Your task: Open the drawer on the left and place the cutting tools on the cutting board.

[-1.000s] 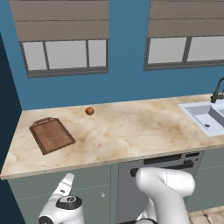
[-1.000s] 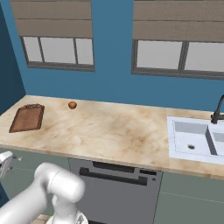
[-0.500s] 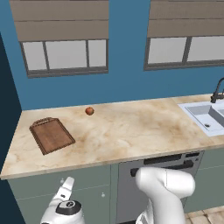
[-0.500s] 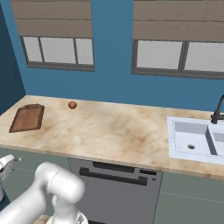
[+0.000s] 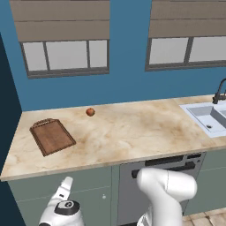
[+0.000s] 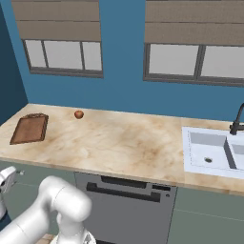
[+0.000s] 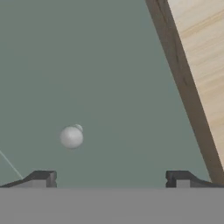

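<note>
A small orange-red ball (image 5: 90,111) lies on the marble counter (image 5: 132,132), well apart from the sink (image 6: 212,151).

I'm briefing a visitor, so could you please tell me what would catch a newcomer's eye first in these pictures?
Probably the bulky white robot arm rising before the long beige marble counter, below the blue wall. On the counter's left end lies a reddish-brown wooden cutting board, a small orange-red ball beyond it. Low down, the open gripper faces the sage-green drawer front's small white knob.
</note>
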You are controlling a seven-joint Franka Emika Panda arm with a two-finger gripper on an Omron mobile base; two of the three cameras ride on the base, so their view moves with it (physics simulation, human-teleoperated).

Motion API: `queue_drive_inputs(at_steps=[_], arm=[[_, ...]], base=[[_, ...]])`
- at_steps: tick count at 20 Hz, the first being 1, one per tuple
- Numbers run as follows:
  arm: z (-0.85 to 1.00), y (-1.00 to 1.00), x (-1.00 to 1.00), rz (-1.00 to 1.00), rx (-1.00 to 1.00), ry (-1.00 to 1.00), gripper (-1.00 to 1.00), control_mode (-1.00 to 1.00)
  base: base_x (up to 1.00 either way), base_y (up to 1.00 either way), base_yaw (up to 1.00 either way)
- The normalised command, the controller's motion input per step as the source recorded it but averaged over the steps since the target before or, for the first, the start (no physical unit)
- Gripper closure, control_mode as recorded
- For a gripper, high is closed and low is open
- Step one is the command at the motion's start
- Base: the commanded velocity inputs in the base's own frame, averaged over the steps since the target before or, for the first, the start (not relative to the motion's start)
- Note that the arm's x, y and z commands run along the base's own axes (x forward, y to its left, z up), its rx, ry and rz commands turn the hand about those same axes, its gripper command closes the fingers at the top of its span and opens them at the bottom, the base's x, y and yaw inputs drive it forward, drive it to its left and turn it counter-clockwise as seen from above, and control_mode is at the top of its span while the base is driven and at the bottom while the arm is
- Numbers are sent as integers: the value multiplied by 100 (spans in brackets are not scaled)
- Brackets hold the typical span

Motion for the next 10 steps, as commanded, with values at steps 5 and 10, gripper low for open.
queue_drive_inputs(at_steps=[5, 10], arm=[[-8, 4, 28, 0, 0, -1, -100, -100], [-18, 9, 33, 0, 0, -1, -100, -100]], base=[[0, 0, 0], [0, 0, 0]])
